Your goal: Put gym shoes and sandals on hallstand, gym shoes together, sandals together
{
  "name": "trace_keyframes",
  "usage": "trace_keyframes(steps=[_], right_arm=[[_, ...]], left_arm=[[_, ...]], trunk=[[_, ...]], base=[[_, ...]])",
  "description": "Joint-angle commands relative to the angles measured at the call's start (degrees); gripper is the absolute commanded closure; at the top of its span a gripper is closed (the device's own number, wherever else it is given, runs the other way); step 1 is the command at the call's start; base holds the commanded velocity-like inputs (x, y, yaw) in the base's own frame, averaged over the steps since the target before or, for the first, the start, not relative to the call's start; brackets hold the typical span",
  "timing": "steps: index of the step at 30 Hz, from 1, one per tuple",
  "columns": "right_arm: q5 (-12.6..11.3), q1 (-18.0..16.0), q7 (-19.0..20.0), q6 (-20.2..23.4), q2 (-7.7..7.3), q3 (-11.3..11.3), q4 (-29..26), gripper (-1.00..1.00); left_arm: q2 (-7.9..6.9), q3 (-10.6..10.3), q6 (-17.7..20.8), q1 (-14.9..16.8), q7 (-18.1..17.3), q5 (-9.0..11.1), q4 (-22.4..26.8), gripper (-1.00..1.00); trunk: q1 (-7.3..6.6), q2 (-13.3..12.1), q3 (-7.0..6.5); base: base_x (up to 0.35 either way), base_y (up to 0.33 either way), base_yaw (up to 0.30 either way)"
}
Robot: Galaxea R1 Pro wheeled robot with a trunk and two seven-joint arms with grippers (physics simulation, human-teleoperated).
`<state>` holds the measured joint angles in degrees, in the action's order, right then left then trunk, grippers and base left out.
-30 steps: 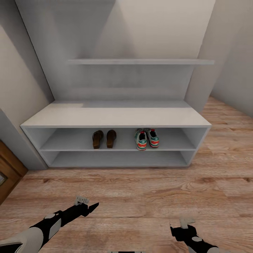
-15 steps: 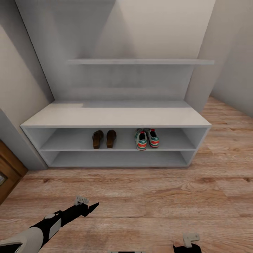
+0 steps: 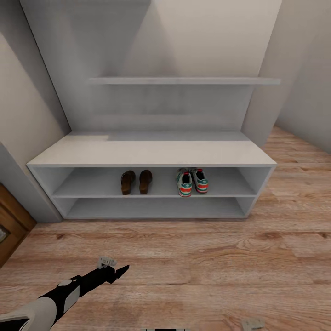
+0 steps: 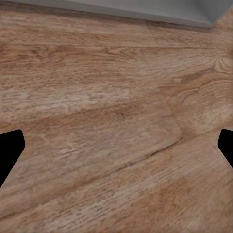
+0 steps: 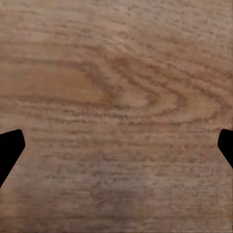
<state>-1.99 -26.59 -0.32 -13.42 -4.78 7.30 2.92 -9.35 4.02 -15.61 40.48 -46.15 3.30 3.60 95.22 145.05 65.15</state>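
The right claw (image 5: 116,145) has drawn back; both it and the left claw (image 4: 116,145) gape wide, empty. The stiff, light gym shoes (image 3: 191,181) and sandals (image 3: 136,181) sit paired mid upper shelf of the hallstand (image 3: 151,154); heels would suit gripping.

The left arm is extended forward and low, its black-and-white forearm angled up from the lower left of the head view. The left claw (image 3: 120,270) is held with fingers (image 4: 9,150) spread wide apart, nothing between them. The right claw (image 5: 116,145) is likewise spread wide and empty.
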Motion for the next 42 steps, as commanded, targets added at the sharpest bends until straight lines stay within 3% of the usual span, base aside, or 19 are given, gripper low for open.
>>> trace_keyframes(steps=[1, 42], right_arm=[[-0.21, 0.22, -0.03, -0.40, 0.02, 0.44, 0.24, -1.00], [-0.21, 3.60, -0.03, -0.37, -0.02, 0.35, 0.25, -1.00]], left_arm=[[-0.01, 0.37, -0.03, 0.04, -0.28, -0.05, -0.08, -1.00], [-0.06, 0.37, -0.03, 0.04, -0.26, -0.05, -0.17, -1.00]], trunk=[[-0.01, 0.02, 0.05], [-0.01, 0.02, 0.05]], base=[[0.000, 0.000, 0.000], [0.000, 0.000, 0.000]])
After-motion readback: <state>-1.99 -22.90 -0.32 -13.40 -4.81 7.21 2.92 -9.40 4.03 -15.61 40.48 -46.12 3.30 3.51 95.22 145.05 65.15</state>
